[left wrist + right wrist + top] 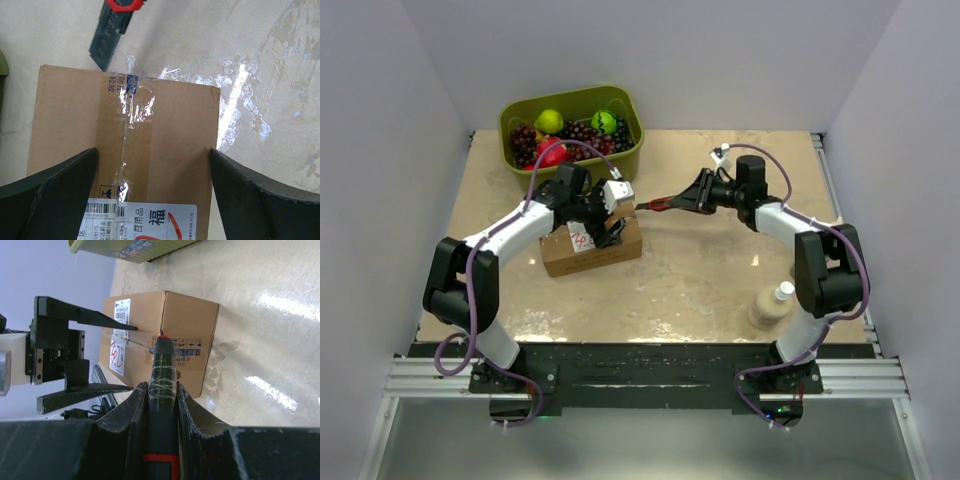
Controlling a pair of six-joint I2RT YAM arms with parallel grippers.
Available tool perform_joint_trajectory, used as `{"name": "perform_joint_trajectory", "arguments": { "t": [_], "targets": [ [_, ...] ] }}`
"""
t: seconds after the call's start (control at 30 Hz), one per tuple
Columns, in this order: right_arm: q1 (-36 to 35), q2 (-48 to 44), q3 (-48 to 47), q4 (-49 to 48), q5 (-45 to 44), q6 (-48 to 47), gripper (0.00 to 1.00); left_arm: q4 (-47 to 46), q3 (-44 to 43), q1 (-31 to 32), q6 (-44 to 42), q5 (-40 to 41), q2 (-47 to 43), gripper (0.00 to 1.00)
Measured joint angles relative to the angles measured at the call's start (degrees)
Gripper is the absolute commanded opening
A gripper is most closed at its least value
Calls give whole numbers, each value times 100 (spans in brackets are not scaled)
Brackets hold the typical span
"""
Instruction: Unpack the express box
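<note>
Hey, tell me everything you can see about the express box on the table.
The express box is a brown corrugated cardboard carton lying flat on the table near the green bin. It is closed, its top seam sealed with clear tape. A white printed label with red handwritten marks sits on top. The open left gripper is over its top, and the cutter held in the right gripper reaches its taped end seam.

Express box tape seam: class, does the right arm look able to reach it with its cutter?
Probably yes. The cutter in the right tool points at the seam on the express box; the left tool is over the box's top with fingers wide, leaving the tape clear.
</note>
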State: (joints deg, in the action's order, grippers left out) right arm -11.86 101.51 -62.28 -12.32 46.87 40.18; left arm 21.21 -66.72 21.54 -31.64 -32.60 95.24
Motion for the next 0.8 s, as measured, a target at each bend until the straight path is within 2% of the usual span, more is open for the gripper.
{"name": "perform_joint_trajectory", "arguments": {
  "t": [0.47,0.8],
  "targets": [
    [15,-651,586,254,66,-282,0,-101,9,0,55,52,17,97],
    [24,-1073,824,848,260,-697,0,-155,13,-2,107,92,33,97]
  ]
}}
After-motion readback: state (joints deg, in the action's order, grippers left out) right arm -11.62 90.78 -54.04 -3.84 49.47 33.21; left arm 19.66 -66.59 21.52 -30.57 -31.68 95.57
